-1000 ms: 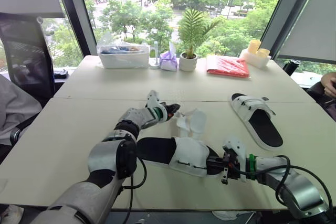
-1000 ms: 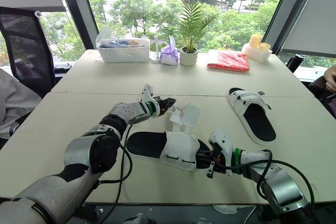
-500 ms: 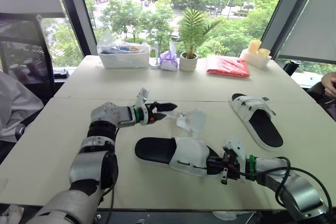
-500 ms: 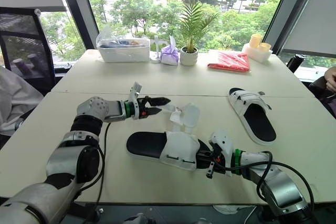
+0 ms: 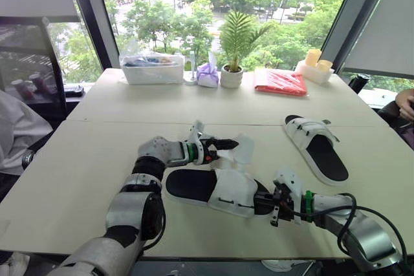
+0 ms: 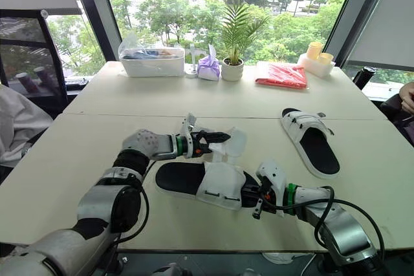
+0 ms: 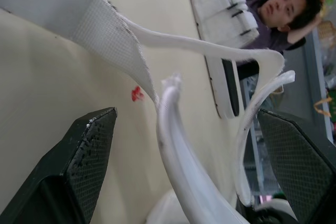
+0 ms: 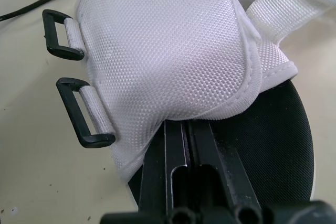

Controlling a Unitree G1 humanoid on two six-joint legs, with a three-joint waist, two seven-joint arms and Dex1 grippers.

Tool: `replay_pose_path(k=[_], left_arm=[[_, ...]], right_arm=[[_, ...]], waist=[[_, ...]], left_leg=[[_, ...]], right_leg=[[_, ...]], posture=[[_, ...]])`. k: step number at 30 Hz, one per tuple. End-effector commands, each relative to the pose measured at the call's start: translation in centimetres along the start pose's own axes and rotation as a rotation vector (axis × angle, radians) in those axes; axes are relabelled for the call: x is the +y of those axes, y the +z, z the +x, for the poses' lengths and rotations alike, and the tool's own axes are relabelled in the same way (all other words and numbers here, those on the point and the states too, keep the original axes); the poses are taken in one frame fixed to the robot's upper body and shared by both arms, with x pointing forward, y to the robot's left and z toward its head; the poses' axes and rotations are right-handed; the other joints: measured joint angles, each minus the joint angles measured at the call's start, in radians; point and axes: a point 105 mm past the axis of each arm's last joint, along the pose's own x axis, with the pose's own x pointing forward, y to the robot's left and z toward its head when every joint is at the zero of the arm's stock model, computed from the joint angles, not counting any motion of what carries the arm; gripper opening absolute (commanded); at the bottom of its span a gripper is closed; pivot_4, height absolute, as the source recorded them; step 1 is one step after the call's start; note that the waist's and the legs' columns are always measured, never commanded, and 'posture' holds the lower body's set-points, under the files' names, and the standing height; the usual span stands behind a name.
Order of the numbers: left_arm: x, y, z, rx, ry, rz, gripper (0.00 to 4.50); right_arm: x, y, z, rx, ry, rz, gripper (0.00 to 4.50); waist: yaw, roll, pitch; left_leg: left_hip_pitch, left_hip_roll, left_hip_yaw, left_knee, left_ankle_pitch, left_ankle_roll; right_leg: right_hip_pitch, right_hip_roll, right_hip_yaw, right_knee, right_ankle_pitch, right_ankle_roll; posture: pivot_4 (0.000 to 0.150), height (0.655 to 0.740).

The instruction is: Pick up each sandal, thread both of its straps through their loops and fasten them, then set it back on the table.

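The near sandal point(image 5: 213, 189) has a black sole and a white upper, and it lies flat on the table. My right gripper point(image 5: 264, 203) is shut on the sole at its front end, under the upper point(image 8: 168, 51). Two black loops point(image 8: 84, 121) stick out from the upper's side with nothing threaded through them. The sandal's loose white straps point(image 5: 240, 150) curl up behind it. My left gripper point(image 5: 228, 143) is open, and a strap point(image 7: 178, 145) runs between its spread fingers untouched. The second sandal point(image 5: 317, 141) lies to the right with its straps across the foot.
Along the far table edge stand a clear box point(image 5: 152, 68), a purple pouch point(image 5: 208, 74), a potted plant point(image 5: 233, 50), a red packet point(image 5: 280, 81) and yellow cups point(image 5: 317, 61). People sit at the left edge point(image 5: 16, 134) and the right edge point(image 5: 404, 105).
My left gripper let go of the strap and opened. It drew off to the left, then came back right around the loose straps. The right gripper and the sandal have not moved.
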Motion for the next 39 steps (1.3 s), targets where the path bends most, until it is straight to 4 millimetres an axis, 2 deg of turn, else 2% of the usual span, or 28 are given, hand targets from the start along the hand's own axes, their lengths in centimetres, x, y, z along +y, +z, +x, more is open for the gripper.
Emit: replay_pose_path(k=[1,4,6,11,12,16,19,23,27,28,29,31,32,35,38,39], left_arm=[[0.1,1.5,0.6,-0.096,0.038,0.028,4.40],[0.1,2.0,0.8,-0.131,0.047,0.026,3.56],[0.0,2.1,0.8,-0.137,0.043,0.032,2.76],[-0.1,2.0,0.7,-0.122,0.031,0.044,0.34],[0.0,1.9,0.7,-0.116,0.026,0.044,0.06],[0.3,2.0,0.3,-0.120,0.019,0.038,0.06],[-0.2,3.2,-0.5,-0.161,-0.018,0.059,0.06],[-2.1,5.2,-2.0,-0.205,-0.101,0.279,0.06],[-5.2,5.0,-3.9,-0.215,-0.171,0.700,0.06],[-7.0,4.0,-4.8,-0.204,-0.202,0.947,0.06],[-8.4,2.6,-5.3,-0.181,-0.237,1.117,0.06],[-10.0,-0.5,-6.2,-0.112,-0.306,1.433,0.06],[-10.1,-2.0,-6.9,-0.074,-0.338,1.618,0.06],[-9.9,-4.8,-8.2,-0.023,-0.423,1.949,0.06],[-10.3,-5.0,-9.2,-0.122,-0.457,2.164,0.06],[-10.3,-4.8,-9.5,-0.183,-0.457,2.340,0.06]], right_arm=[[-0.2,-0.8,0.2,0.028,-0.031,0.022,0.00],[-0.1,-0.9,0.0,0.031,-0.034,0.023,0.00],[0.0,-1.0,-0.1,0.035,-0.040,0.023,0.00],[0.0,-1.1,-0.1,0.035,-0.048,0.027,0.00],[-0.1,-1.2,0.0,0.034,-0.049,0.028,0.00],[-0.2,-1.0,0.3,0.029,-0.050,0.029,0.00],[-0.3,-1.0,0.4,0.027,-0.048,0.027,0.00],[-0.4,-1.0,0.4,0.027,-0.045,0.025,0.00],[-0.4,-1.2,0.2,0.034,-0.042,0.026,0.00],[-0.4,-1.3,0.2,0.036,-0.041,0.026,0.00],[-0.4,-1.3,0.2,0.038,-0.041,0.027,0.00],[-0.5,-1.4,0.1,0.040,-0.038,0.027,0.00],[-0.5,-1.4,0.1,0.043,-0.035,0.026,0.00],[-0.6,-1.6,0.0,0.048,-0.031,0.026,0.00],[-0.7,-1.8,0.1,0.052,-0.029,0.027,0.00],[-0.7,-1.8,0.1,0.052,-0.029,0.028,0.00]], waist=[[0.000,0.000,0.000],[0.000,0.000,0.000],[0.000,0.000,0.000],[0.001,0.000,0.000],[0.001,0.000,0.000],[-0.001,0.000,0.000],[-0.003,0.000,0.000],[-0.005,0.000,0.000],[-0.006,0.000,0.000],[-0.008,0.001,0.000],[-0.008,0.001,0.000],[-0.006,0.001,0.000],[-0.005,0.001,0.000],[0.000,0.005,-0.003],[0.002,0.006,-0.003],[0.003,0.006,-0.003]], left_leg=[[0.000,0.000,0.000,0.000,0.000,0.000],[0.000,0.000,0.000,0.000,0.000,0.000],[0.000,0.000,0.000,-0.001,0.000,0.000],[-0.001,0.000,0.000,-0.001,0.000,0.001],[-0.001,0.000,0.000,-0.001,0.000,0.001],[0.000,0.000,0.000,-0.001,0.000,0.001],[0.000,0.000,0.000,-0.001,0.000,0.001],[-0.001,0.000,0.000,-0.001,0.000,0.001],[-0.001,0.000,0.000,-0.002,0.000,0.000],[-0.001,0.000,0.000,-0.003,0.000,-0.001],[-0.001,0.000,0.001,-0.005,0.001,-0.003],[0.000,0.000,0.001,-0.010,0.007,-0.011],[0.000,0.000,0.001,-0.012,0.007,-0.012],[0.000,0.000,0.001,-0.014,0.007,-0.012],[0.001,0.001,0.001,-0.014,0.003,-0.005],[0.001,0.001,0.001,-0.014,0.003,-0.004]], right_leg=[[0.000,0.000,0.000,0.000,0.000,0.000],[0.000,0.000,0.000,-0.001,0.000,0.000],[0.000,0.000,0.000,-0.001,0.000,0.000],[0.001,0.000,-0.001,0.000,0.000,0.000],[0.001,0.000,-0.001,0.000,0.000,0.000],[0.000,0.000,-0.001,-0.001,0.000,0.000],[0.001,0.000,-0.001,0.000,0.000,0.000],[0.001,0.000,-0.001,0.000,0.000,0.000],[0.002,0.000,-0.001,-0.001,0.000,0.000],[0.002,0.000,-0.001,-0.001,0.000,0.000],[0.001,-0.001,0.000,-0.002,0.000,-0.001],[0.001,0.000,0.000,-0.006,0.001,-0.002],[0.001,0.000,0.000,-0.008,0.002,-0.003],[0.002,0.000,0.000,-0.011,0.001,-0.007],[-0.001,0.000,0.000,-0.013,0.000,-0.009],[-0.001,0.000,0.000,-0.013,0.001,-0.009]], posture=[[0.150,0.7400],[0.150,0.7400],[0.150,0.7400],[0.150,0.7400],[0.150,0.7400],[0.150,0.7400],[0.150,0.7400],[0.150,0.7400],[0.150,0.7400],[0.150,0.7400],[0.150,0.7400],[0.150,0.7400],[0.150,0.7400],[0.150,0.7400],[0.150,0.7400],[0.150,0.7400]])
